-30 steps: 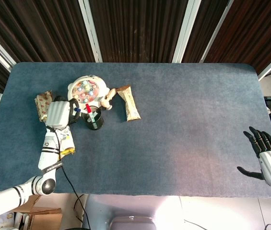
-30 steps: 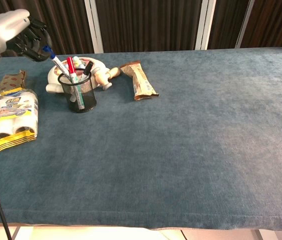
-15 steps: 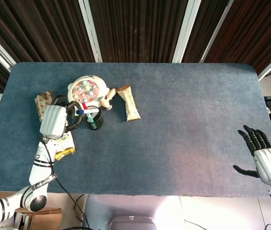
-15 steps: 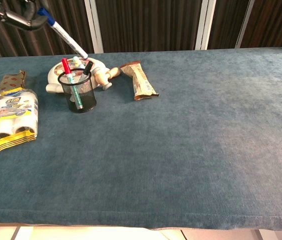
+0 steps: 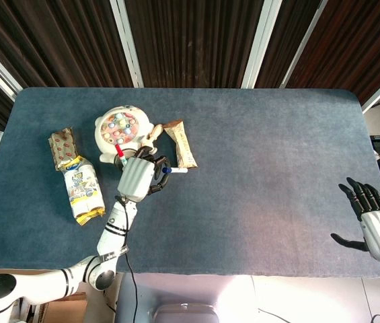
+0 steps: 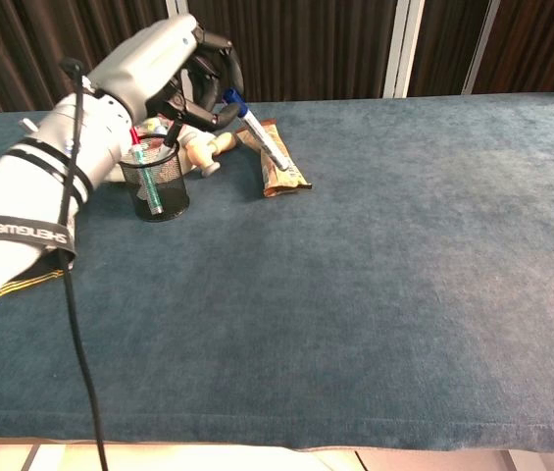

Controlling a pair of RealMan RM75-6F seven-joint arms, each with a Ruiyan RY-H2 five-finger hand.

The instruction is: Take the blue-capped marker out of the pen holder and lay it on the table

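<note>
My left hand (image 5: 139,176) (image 6: 180,71) holds the blue-capped marker (image 6: 259,134) (image 5: 174,169) in the air, clear of the pen holder. The marker slants down to the right, blue cap nearest my fingers, its tip over the snack bar. The black mesh pen holder (image 6: 156,183) stands on the table with a red-capped marker (image 6: 140,154) and a dark pen still in it; in the head view my hand covers most of the holder. My right hand (image 5: 376,225) hangs open off the table's right front corner.
A round white toy tray (image 5: 121,127) sits behind the holder. A snack bar (image 6: 275,158) (image 5: 181,143) lies to the holder's right. A yellow-edged packet (image 5: 82,188) and a small brown packet (image 5: 61,146) lie at the left. Blue cloth (image 6: 404,275) covers the table.
My left hand has carried the marker from above the holder's left side rightward and forward, and my arm now crosses in front of the holder. My right hand barely shifted.
</note>
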